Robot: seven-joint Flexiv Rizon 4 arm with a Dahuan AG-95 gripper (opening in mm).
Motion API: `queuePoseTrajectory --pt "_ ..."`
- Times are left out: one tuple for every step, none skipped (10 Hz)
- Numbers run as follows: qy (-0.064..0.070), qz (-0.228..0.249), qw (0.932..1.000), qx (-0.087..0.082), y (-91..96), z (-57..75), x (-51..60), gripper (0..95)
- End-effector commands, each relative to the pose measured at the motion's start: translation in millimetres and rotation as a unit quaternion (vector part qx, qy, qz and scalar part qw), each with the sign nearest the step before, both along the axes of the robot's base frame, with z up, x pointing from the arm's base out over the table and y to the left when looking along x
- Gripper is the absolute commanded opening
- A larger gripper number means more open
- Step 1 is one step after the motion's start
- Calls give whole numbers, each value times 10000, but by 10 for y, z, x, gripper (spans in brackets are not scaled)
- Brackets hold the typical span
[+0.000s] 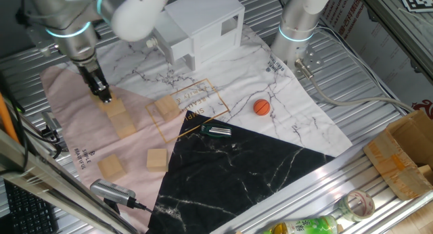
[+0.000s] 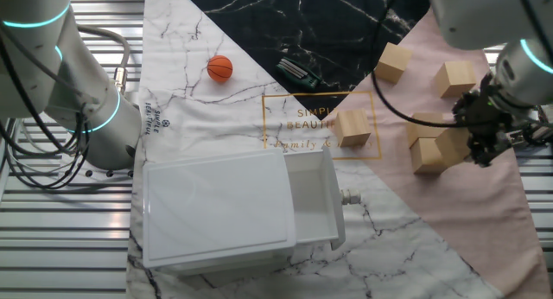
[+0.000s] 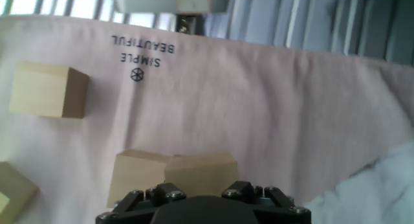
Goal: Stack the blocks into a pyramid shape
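My gripper point(image 1: 103, 94) point(image 2: 480, 147) is low over the pink part of the mat at the left, shut on a tan wooden block point(image 2: 453, 142) point(image 3: 200, 170). That block is held up beside and above a second block point(image 2: 427, 156) point(image 3: 134, 177) point(image 1: 125, 126). A third block point(image 2: 423, 122) point(image 1: 116, 106) lies just in front of them. Three more blocks lie apart: one on the gold print point(image 1: 166, 107) point(image 2: 354, 127), and two near the mat's front point(image 1: 157, 158) point(image 1: 111, 168). In the hand view the fingers show at the bottom centre.
A white box-like house point(image 1: 203, 28) point(image 2: 225, 208) stands at the back of the mat. An orange ball point(image 1: 262, 107) point(image 2: 219, 68) and a small dark tool point(image 1: 216, 131) lie mid-mat. A second arm's base point(image 1: 298, 24) stands behind. A cardboard box point(image 1: 406, 159) is at the right.
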State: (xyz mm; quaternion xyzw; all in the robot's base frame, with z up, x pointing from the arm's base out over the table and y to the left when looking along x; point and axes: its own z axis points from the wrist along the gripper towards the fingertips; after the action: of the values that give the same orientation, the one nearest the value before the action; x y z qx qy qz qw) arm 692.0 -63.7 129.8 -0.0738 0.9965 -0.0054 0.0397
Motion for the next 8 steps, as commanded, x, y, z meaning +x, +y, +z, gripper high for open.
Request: queuePoseTrajectory --pt "-140 -238 9996 -112 119 -87 -129 0" --pt "-170 -310 9993 -119 204 -123 -131 0" --pt "-163 -382 9991 -123 310 -139 -110 0" --pt "-150 -430 9989 -117 360 -142 -92 0" --pt "-123 -452 9988 -119 368 -143 -89 0" --pt "-107 -509 9986 -115 368 -145 -88 0" --pt "-111 -564 9983 -128 368 -146 -87 0" --pt "-120 -623 9979 -125 369 -146 -86 0"
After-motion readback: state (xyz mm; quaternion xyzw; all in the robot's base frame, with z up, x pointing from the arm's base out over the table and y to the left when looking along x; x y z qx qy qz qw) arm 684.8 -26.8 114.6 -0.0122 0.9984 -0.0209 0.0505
